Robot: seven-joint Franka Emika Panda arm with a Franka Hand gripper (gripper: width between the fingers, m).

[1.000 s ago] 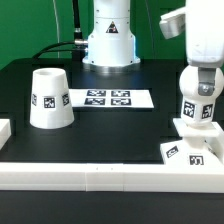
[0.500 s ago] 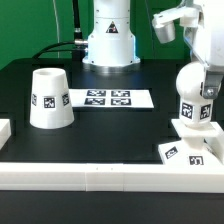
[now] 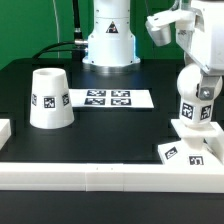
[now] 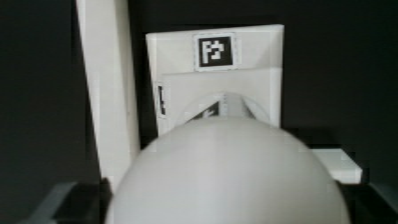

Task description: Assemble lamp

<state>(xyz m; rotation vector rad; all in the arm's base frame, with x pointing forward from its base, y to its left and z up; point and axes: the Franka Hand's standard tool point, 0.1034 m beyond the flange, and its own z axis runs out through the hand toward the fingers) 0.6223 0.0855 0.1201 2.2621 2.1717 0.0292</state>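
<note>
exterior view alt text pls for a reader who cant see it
A robot hand grips a white bulb standing on a flat square base at the exterior view's right. A cup-like shade stands on the black table at its left, a marker board between them.

Exterior view wide, over the table; wrist view close above shared bulb.

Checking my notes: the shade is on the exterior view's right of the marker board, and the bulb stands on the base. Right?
No: the shade is on the exterior view's left of the marker board. The bulb does stand on the base.
</note>
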